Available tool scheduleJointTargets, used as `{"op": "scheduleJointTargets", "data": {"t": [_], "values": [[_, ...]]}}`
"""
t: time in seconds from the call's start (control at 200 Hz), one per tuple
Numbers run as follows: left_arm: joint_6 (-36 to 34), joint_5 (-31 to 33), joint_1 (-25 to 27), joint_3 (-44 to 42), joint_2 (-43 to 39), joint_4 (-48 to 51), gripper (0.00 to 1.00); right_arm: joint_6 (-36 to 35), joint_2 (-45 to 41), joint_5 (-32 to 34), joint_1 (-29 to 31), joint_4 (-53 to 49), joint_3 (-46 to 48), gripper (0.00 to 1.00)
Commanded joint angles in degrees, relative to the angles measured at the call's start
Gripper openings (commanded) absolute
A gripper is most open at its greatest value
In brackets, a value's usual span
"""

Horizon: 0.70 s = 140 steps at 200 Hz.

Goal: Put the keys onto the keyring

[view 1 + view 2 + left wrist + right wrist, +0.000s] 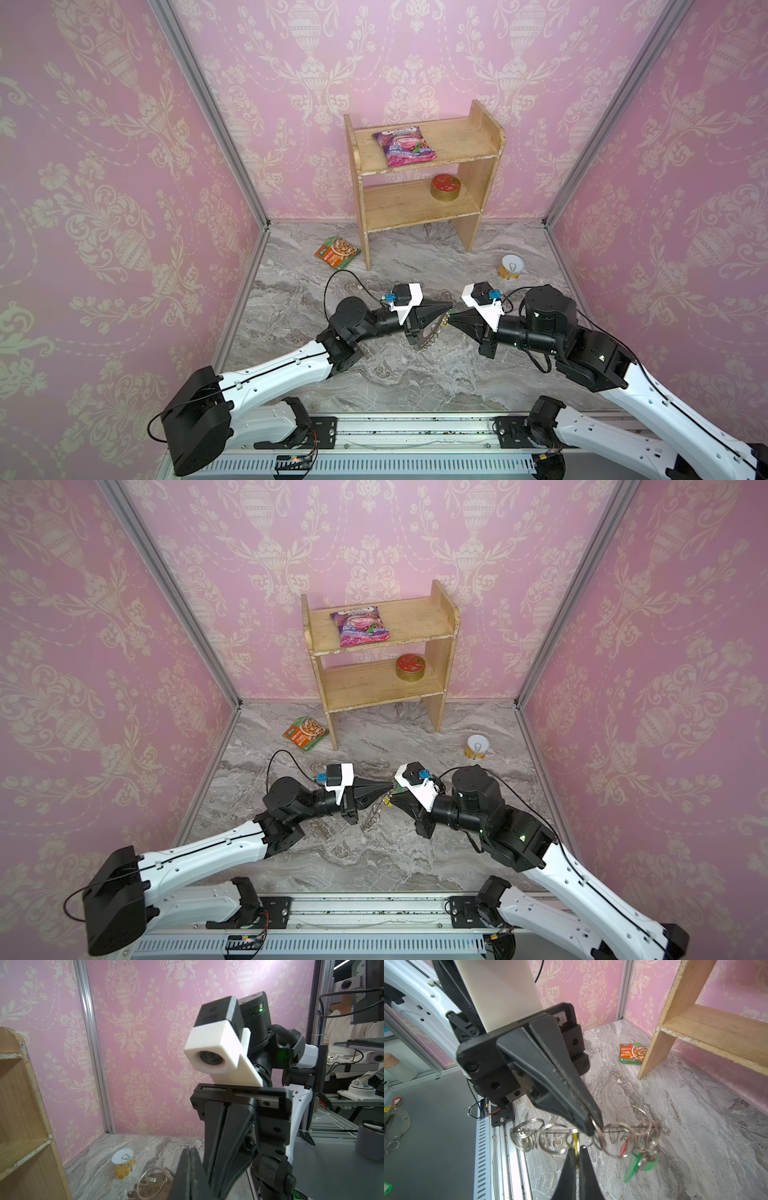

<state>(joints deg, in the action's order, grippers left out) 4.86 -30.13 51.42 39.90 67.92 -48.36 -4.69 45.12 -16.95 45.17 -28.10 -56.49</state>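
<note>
Yellow key [576, 1139] pinched in the right tool [578, 1149] noses at the keyring [527, 1135] clamped in the left tool [593, 1129]: threading underway, next, it seems, slipping it onto a loop.

Bright, even light from above casts only soft shadows beneath the wooden shelf [419, 183], wide-angle lenses bow every frame's edges, and the left gripper [190, 1150] blurs at 6 o'clock.

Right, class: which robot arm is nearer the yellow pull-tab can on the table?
Right. The right arm passes just beside the can, on its near side; the left arm lies much farther off, across the scene's middle.
</note>
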Motion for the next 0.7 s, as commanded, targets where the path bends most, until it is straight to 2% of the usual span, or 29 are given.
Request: {"op": "scheduleJointTargets", "data": {"t": [0.0,0.05,0.14,0.21,0.515,0.696], "values": [[-0.88,-0.76,-0.66,-0.12,-1.74,-3.26,0.0,-1.63,-0.51,-0.54,0.74,-6.0,-1.7,0.1],[-1.06,-0.83,-0.79,-0.26,-2.0,-3.08,0.0,-2.11,-0.71,-0.31,0.72,-7.13,-2.15,0.15],[-1.08,-0.98,-0.79,-0.4,-2.31,-2.87,0.0,-3.25,-1.17,-0.2,0.73,-9.34,-3.07,0.31],[-1.11,-1.2,-0.84,-0.52,-2.35,-2.88,0.0,-4.08,-1.59,0.14,0.67,-10.6,-3.94,0.36],[-1.26,-3.34,-0.79,-0.54,-2.27,-1.76,0.0,-7.35,-2.23,0.43,-1.6,-12.53,-7.56,0.39],[-0.73,-5.11,-0.79,-0.06,-1.91,-1.42,0.0,-7.54,-2.34,1.32,-3.13,-9.61,-7.34,0.35]]}}
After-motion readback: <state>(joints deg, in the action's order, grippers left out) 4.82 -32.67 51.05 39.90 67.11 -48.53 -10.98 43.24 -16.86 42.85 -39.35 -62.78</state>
